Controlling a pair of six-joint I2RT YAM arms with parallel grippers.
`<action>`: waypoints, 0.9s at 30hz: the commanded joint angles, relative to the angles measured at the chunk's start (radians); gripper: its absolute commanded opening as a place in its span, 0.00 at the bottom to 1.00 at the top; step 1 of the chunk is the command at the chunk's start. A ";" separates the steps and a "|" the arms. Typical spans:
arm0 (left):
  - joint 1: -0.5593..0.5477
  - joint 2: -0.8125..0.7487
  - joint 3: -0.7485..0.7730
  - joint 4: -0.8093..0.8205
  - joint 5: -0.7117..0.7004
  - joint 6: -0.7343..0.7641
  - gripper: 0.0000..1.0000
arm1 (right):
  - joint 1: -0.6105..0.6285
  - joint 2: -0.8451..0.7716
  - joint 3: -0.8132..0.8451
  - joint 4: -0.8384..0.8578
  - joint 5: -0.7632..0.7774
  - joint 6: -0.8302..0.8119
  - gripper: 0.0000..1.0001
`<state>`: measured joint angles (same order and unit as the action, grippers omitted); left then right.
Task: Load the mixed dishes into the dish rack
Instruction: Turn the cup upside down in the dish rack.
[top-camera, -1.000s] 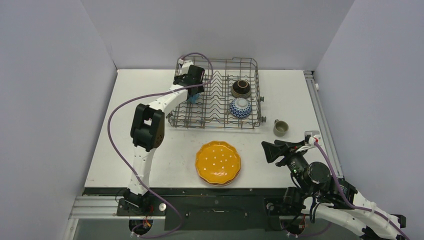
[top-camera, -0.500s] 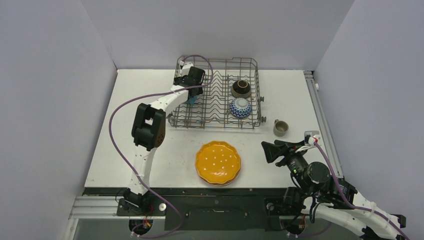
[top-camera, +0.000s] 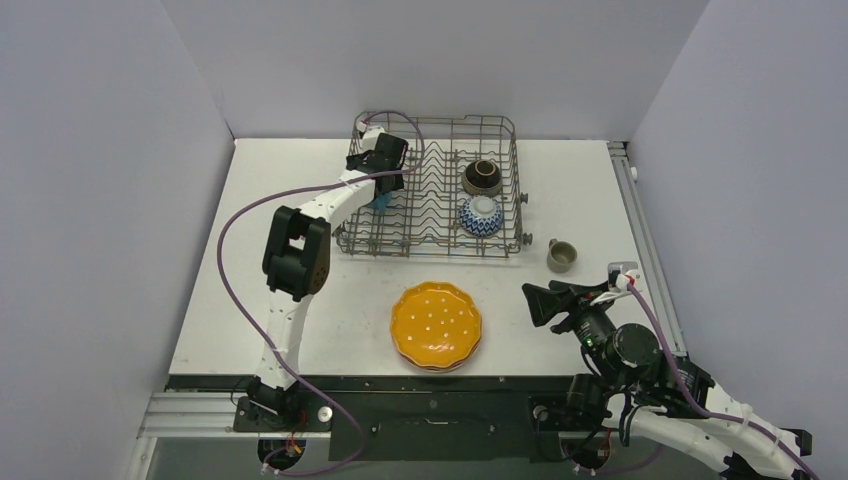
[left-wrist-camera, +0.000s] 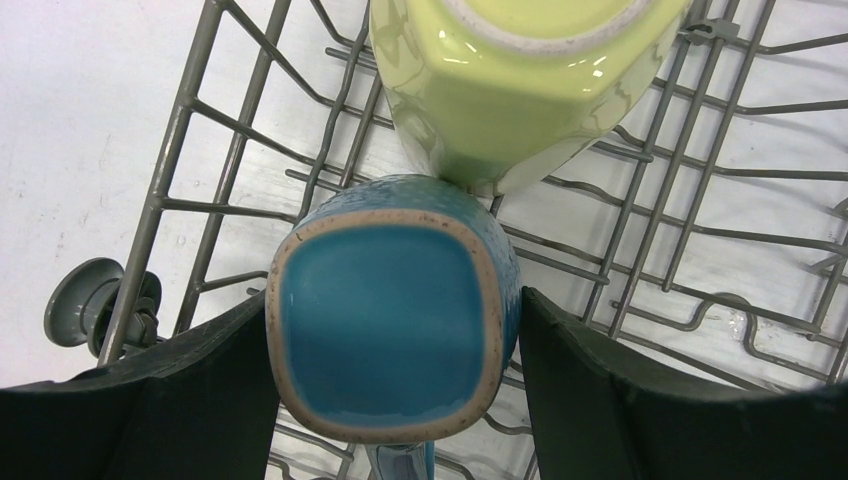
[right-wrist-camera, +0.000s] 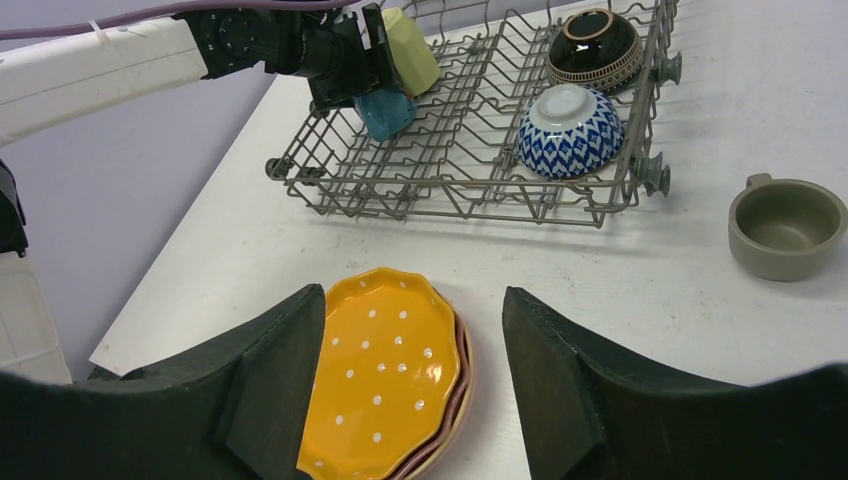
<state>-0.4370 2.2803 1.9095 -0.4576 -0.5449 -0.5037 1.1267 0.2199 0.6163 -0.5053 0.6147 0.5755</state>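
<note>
While base-up in dish rack (left-wrist-camera: 177, 108), blue mug (left-wrist-camera: 385, 330) between left pincer (left-wrist-camera: 394, 300) jaws

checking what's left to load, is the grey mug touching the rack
Apart. Right wrist view shows table between the grey mug and the dish rack.

- L claw (top-camera: 382, 190), jaws round blue mug (left-wrist-camera: 385, 330), has barely moved in dish rack (top-camera: 518, 180).
- Less of mug now shows beneath L arm from above.

Rack (top-camera: 430, 205) middle seemingly free; blue mug (left-wrist-camera: 390, 320) blocks left.
</note>
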 joint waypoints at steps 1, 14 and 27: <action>0.007 -0.015 0.044 0.032 -0.012 0.003 0.34 | 0.004 0.022 0.002 -0.007 0.022 0.010 0.61; 0.007 -0.067 -0.024 0.049 -0.008 0.013 0.79 | 0.004 0.050 0.031 -0.019 0.010 0.022 0.67; 0.004 -0.170 -0.112 0.063 0.001 0.020 0.96 | 0.004 0.060 0.090 -0.066 0.025 0.036 0.70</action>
<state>-0.4366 2.2257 1.8145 -0.4431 -0.5426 -0.4892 1.1267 0.2668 0.6598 -0.5552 0.6147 0.5991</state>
